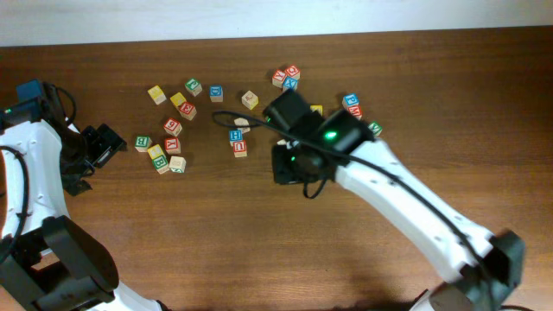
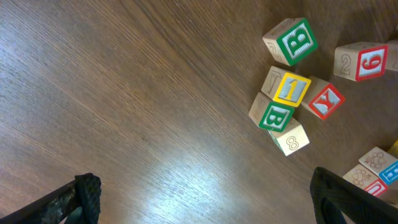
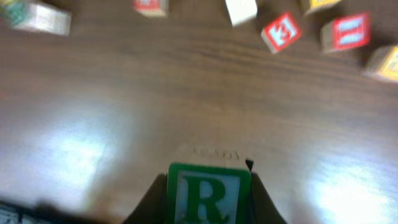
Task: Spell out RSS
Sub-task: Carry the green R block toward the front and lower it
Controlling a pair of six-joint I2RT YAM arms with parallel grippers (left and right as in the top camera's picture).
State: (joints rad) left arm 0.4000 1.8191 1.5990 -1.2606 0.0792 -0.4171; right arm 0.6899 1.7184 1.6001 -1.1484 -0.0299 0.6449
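R cube (image 3: 208, 190) sat at the bottom centre of the right wrist view, clamped between the two fingers of the right gripper (image 3: 209, 205), one dark finger (image 3: 152, 196) against each side. Its green-and-white face pointed up at the camera, the R upright in the frame and its edges square to the frame's sides. As a cube it had no long axis. It hung well above the wood.

Bare wooden table (image 3: 124, 112) lay open ahead of it across the middle of that view. Only along the top edge did a row of cubes stand, among them a red-faced cube (image 3: 281, 32) and another red one (image 3: 348, 32), well apart from the R.

From overhead, the right gripper (image 1: 289, 164) hid the cube at frame centre. A blue-faced cube (image 1: 235, 136) and a red one (image 1: 239, 149) touching it stood near, to its left. The lower half of the table (image 1: 216, 242) was bare wood between the arms. Its far edge ran along the top.

A yellow-faced cube (image 1: 156, 94) and a second one (image 1: 178, 99) lay in the upper left, letters too small to read.

The left gripper (image 1: 102, 145) hung at the left edge with its fingers spread wide apart, holding nothing. A cluster of cubes with a green B cube (image 2: 275, 116) lay to the upper right of its view.
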